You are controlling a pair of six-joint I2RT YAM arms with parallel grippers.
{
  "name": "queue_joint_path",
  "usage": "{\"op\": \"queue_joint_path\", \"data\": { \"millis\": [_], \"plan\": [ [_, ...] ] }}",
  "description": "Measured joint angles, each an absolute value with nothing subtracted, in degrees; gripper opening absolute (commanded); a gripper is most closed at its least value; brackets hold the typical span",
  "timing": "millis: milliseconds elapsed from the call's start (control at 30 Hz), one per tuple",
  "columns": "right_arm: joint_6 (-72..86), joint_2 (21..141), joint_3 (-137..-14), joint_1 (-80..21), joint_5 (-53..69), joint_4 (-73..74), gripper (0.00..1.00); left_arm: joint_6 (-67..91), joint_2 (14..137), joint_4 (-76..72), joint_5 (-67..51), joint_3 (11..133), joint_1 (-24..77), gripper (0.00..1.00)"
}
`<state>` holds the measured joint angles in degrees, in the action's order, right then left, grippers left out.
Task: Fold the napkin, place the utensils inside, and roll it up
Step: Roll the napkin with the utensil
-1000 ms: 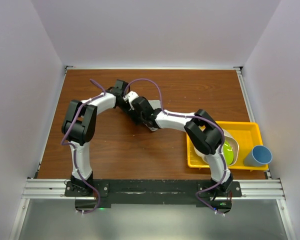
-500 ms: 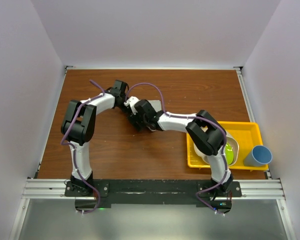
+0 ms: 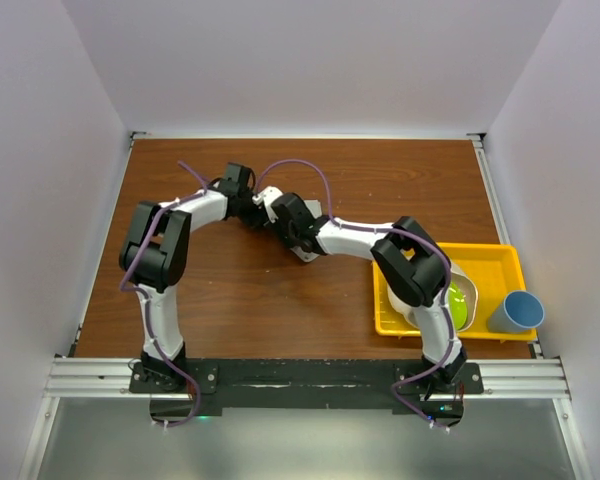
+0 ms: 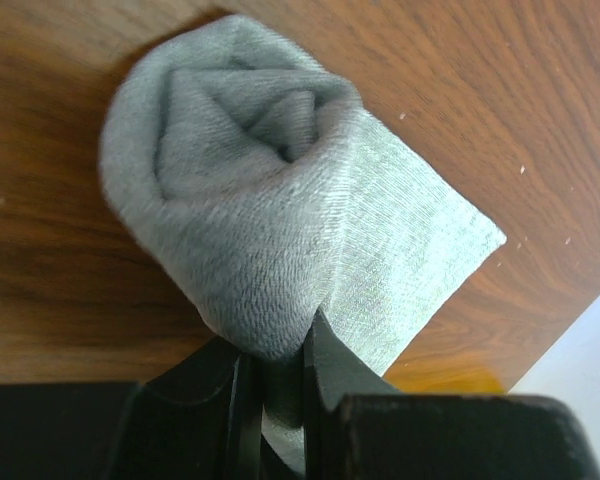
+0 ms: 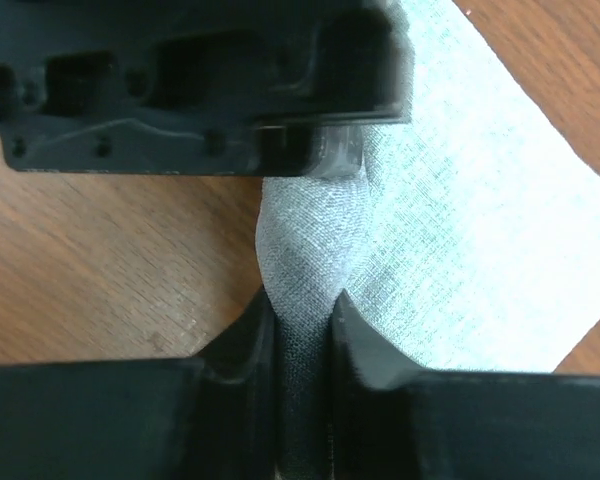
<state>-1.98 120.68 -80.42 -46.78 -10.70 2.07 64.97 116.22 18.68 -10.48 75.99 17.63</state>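
The napkin (image 4: 242,190) is a light grey roll on the brown table, with a flat tail (image 4: 420,250) still spread out beside it. My left gripper (image 4: 280,352) is shut on the near end of the roll. My right gripper (image 5: 302,312) is shut on the roll from the opposite side, with the flat tail (image 5: 480,220) to its right. The left gripper's black body (image 5: 200,90) faces it closely across the roll. In the top view both grippers (image 3: 258,208) (image 3: 282,216) meet at mid-table and cover most of the cloth. The utensils are hidden.
A yellow tray (image 3: 500,255) sits at the right edge of the table and holds a bowl with a green object (image 3: 458,305). A blue cup (image 3: 516,312) stands in the right end of the tray. White walls enclose the table.
My right gripper was wider open earlier and has now closed on the napkin roll, shifting slightly down toward the table. The left gripper kept its grip and barely moved.
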Motion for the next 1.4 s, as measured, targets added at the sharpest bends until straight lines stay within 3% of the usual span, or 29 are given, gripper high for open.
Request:
{"op": "queue_joint_path", "data": {
  "millis": [67, 167, 300, 367, 533, 633, 700, 833, 1033, 1133, 1400],
  "plan": [
    [-1.04, 120.51, -80.16, -46.02, -8.34, 1.98, 0.0, 63.92, 115.24, 15.64, -11.33, 73.6, 17.21, 0.28],
    [0.75, 120.46, -80.14, -44.31, -2.61, 1.91, 0.0, 62.83, 113.75, 11.64, -12.4, 70.19, 16.43, 0.45],
    [4.32, 121.32, -81.67, -40.69, 7.01, 3.31, 0.0, 61.06, 111.81, 9.15, -15.11, 67.37, 15.0, 0.54],
    [6.11, 122.63, -83.22, -38.98, 12.29, 3.92, 0.0, 59.83, 111.04, 8.54, -15.46, 66.59, 14.68, 0.69],
    [11.18, 125.54, -85.73, -35.42, 23.81, 4.16, 0.0, 55.59, 106.67, 8.64, -16.43, 62.81, 13.63, 0.77],
    [13.93, 127.22, -87.09, -33.71, 29.3, 4.58, 0.0, 52.82, 103.35, 9.74, -16.51, 60.4, 12.86, 0.73],
    [15.77, 128.81, -88.82, -32.45, 33.17, 5.58, 0.0, 51.0, 101.12, 10.22, -16.51, 59.51, 12.38, 0.65],
    [19.29, 131.68, -91.39, -30.24, 39.92, 6.98, 0.01, 48.25, 96.77, 8.36, -17.74, 57.74, 11.75, 0.37],
    [22.46, 133.88, -93.12, -28.29, 45.95, 9.04, 0.0, 50.37, 99.13, -3.75, -23.53, 55.27, 10.81, 0.1],
    [22.87, 134.06, -93.23, -27.81, 47.53, 10.92, 0.0, 52.31, 103.5, -8.73, -25.61, 55.51, 10.79, 0.05],
    [23.0, 134.63, -93.95, -27.46, 49.32, 13.41, 0.05, 56.01, 110.93, -14.59, -27.44, 56.77, 10.79, 0.02]
  ]
}}
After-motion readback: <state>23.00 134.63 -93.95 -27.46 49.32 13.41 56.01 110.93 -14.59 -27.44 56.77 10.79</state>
